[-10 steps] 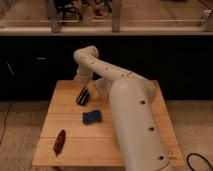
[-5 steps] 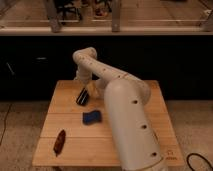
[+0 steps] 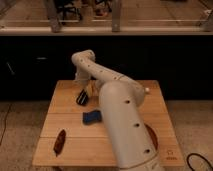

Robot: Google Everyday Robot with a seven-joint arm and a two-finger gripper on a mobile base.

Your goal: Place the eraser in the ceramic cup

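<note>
The eraser (image 3: 81, 97), a small black block with a pale side, lies on the wooden table (image 3: 67, 125) at the far left. My gripper (image 3: 88, 90) hangs at the end of the white arm (image 3: 117, 115), right over the eraser's far right end and very close to it. I cannot make out the ceramic cup; the arm hides the middle of the table. A small white bit (image 3: 146, 90) peeks out at the arm's right edge, and I cannot tell what it is.
A flat blue block (image 3: 92, 117) lies in front of the eraser, next to the arm. A slim reddish-brown object (image 3: 59, 141) lies at the front left. An orange bowl's rim (image 3: 151, 136) shows behind the arm at the front right. A dark counter runs behind the table.
The arm's big forearm has swung left and nearer to the camera, uncovering the bowl's rim and the white bit on its right. The gripper stays by the eraser, which has not moved.
</note>
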